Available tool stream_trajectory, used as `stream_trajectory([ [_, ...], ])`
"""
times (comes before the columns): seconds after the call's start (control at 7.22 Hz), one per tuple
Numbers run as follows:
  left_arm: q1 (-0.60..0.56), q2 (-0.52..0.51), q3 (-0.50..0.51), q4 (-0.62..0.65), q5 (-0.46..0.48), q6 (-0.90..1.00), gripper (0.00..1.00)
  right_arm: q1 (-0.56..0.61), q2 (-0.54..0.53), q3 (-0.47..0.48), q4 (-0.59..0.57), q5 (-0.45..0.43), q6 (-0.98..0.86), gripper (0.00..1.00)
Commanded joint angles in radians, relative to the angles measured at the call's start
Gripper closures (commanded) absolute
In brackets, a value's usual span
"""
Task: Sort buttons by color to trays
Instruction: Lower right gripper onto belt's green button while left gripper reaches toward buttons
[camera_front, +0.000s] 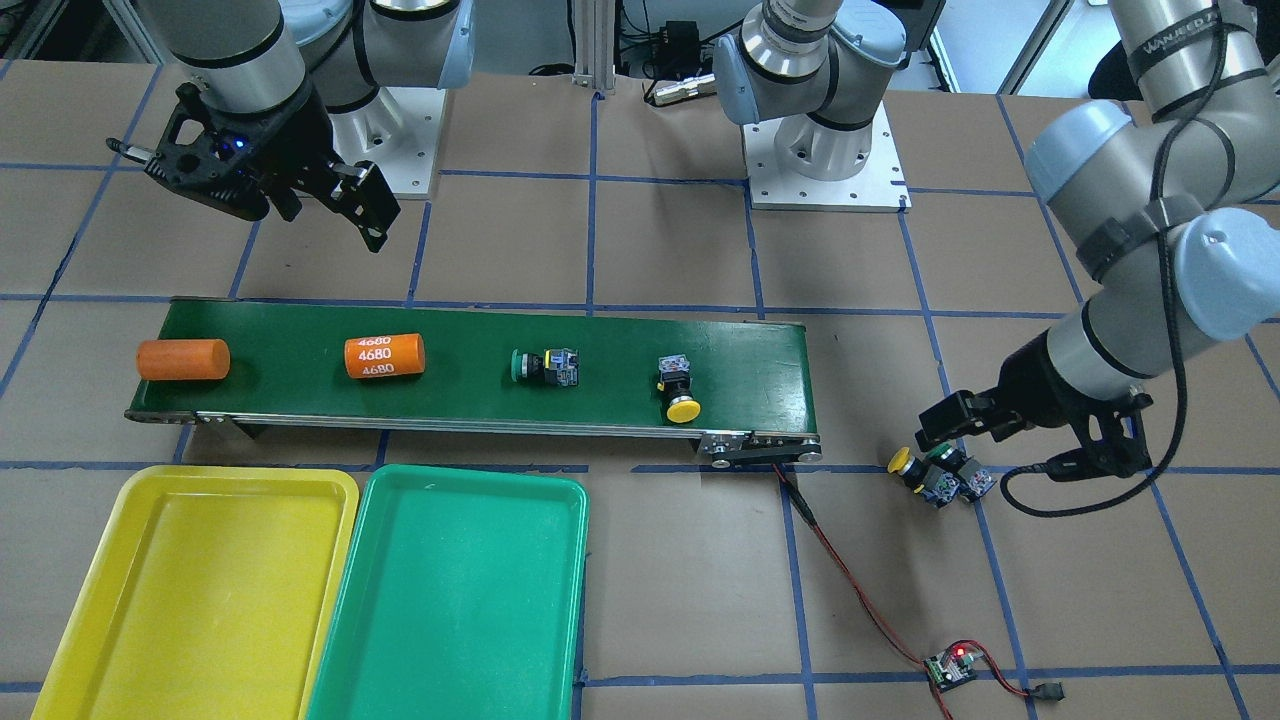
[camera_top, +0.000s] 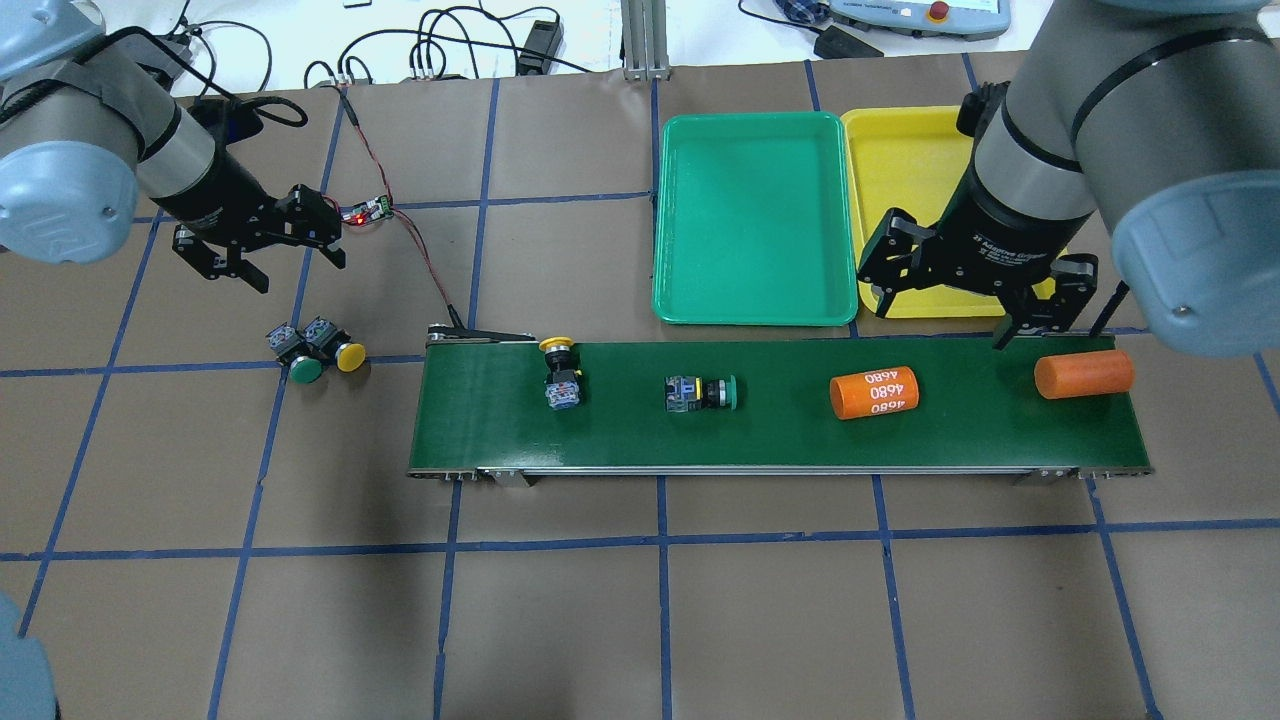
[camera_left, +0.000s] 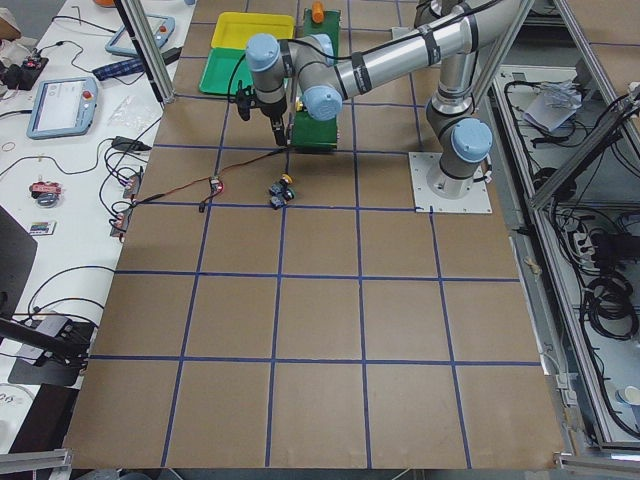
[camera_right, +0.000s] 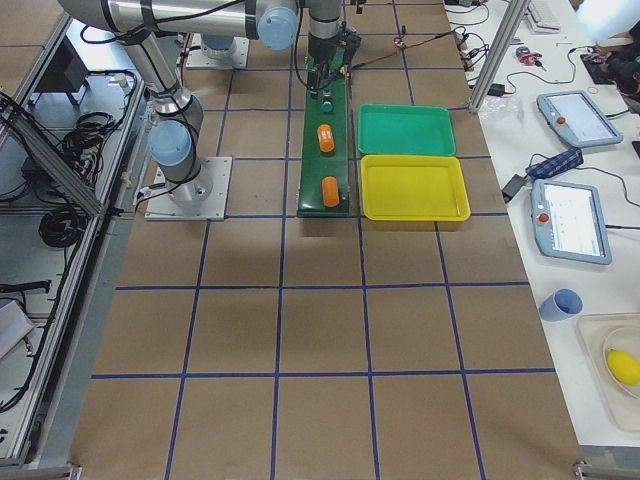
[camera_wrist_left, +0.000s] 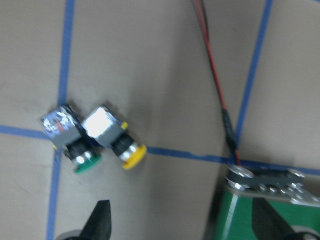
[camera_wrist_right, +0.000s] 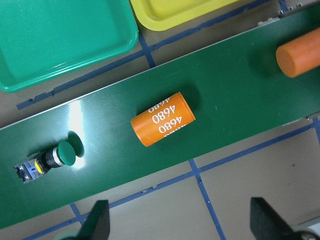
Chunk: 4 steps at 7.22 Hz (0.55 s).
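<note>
Two buttons lie on the dark-green conveyor belt (camera_top: 780, 430): a yellow-capped one (camera_top: 558, 372) near its left end and a green-capped one (camera_top: 703, 393) at mid-belt. Two more, one green-capped (camera_top: 302, 367) and one yellow-capped (camera_top: 345, 355), lie side by side on the table off the belt's left end. My left gripper (camera_top: 290, 268) hovers just beyond that pair, open and empty; the left wrist view shows both buttons (camera_wrist_left: 107, 137) ahead of its spread fingers. My right gripper (camera_top: 955, 315) is open and empty above the belt's far edge. The green tray (camera_top: 755, 312) and the yellow tray (camera_top: 900, 135) are empty.
Two orange cylinders lie on the belt's right part, one marked "4680" (camera_top: 874, 392) and one plain (camera_top: 1084, 374). A red wire (camera_top: 425, 260) runs from the belt's left end to a small circuit board (camera_top: 368, 210) near my left gripper.
</note>
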<state>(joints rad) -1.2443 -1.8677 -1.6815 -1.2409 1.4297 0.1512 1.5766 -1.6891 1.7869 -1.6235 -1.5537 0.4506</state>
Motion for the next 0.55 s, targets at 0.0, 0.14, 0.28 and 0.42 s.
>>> stream_trajectory([
  [0.0, 0.051, -0.127, 0.019, 0.086, 0.0, 0.025, 0.0, 0.002, 0.002, 0.028, -0.042, 0.0, 0.257, 0.0],
  [0.14, 0.054, -0.177, 0.017, 0.216, 0.005, 0.004, 0.0, 0.003, 0.006, 0.061, -0.089, 0.0, 0.328, 0.0],
  [0.28, 0.057, -0.194, 0.0, 0.247, 0.003, -0.028, 0.0, 0.005, 0.023, 0.103, -0.178, 0.001, 0.443, 0.0],
  [0.42, 0.068, -0.203, -0.01, 0.235, 0.005, -0.114, 0.0, 0.016, 0.055, 0.117, -0.218, 0.0, 0.538, 0.0],
])
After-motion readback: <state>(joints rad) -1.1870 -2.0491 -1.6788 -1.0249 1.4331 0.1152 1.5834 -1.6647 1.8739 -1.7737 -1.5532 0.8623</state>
